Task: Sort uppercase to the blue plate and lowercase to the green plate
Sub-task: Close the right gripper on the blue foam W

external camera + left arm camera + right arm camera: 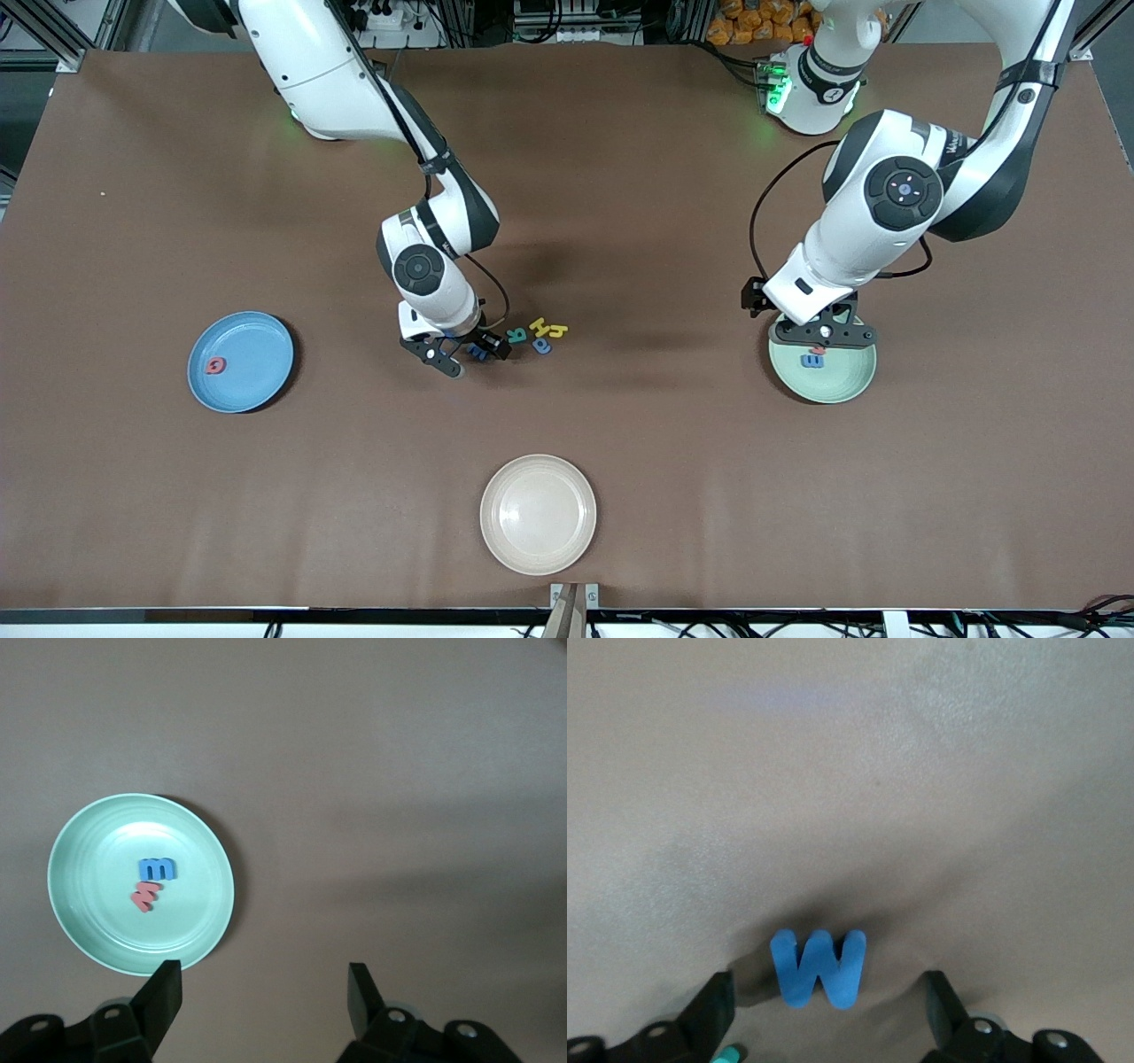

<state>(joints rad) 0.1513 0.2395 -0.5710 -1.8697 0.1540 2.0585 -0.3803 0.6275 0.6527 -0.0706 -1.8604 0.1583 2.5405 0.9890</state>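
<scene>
Brown covering spreads over the whole counter, with cables and frame rails along the edge where the arms' bases stand. Toward the right arm's end sits the blue plate, and the red Q lies on it. Next comes the right claw, low over the counter with its fingers spread on either side of the blue W (not touching it, as the wrist view shows). Just beside it are the teal R, the yellow H, a small yellow letter and a blue a. Nearer the front camera rests a cream-white plate. Toward the left arm's end, the left claw hovers wide and empty over the green plate, where a blue m and a red w lie touching.
</scene>
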